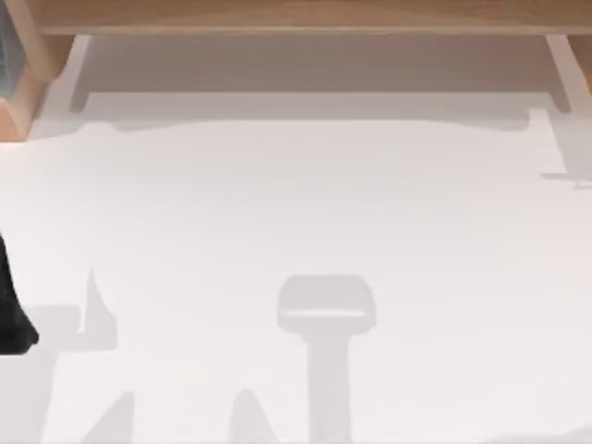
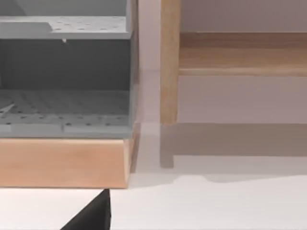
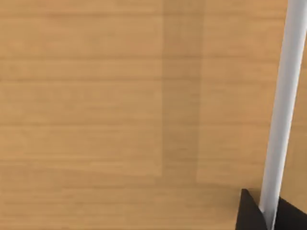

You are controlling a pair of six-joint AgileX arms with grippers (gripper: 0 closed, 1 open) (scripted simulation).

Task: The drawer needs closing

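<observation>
Well, the drawer (image 1: pixel 314 65) is open. I do not see it stick out of the wooden furniture (image 1: pixel 305 14) at the far end of the white worktop (image 1: pixel 370 203), along the upper side of the top view. The shadow below the wood there is very wide and not deep. Its long side runs from left to right across the top view, and its front edge (image 1: pixel 314 104) lies on the worktop.

A dark part that I think is the left hand (image 1: pixel 11 314) sits at the left side of the worktop, well back from the wooden furniture. From there the furniture lies ahead and off to the right. The left wrist view looks at a grey shelf (image 2: pixel 62 103) beside the wood. I cannot tell if this hand is open or closed.

The right hand (image 3: pixel 252 213) is very close to a wooden face, with a thin white strip (image 3: pixel 283 105) touching it or just beside it. I think the strip is part of the drawer, but I cannot be sure. I cannot tell if this hand is open or closed either.

I think the right hand is the nearer one. To shut the drawer, a hand has to push the front straight in. A push near the middle of the front would help it slide in straight and not go crooked.
</observation>
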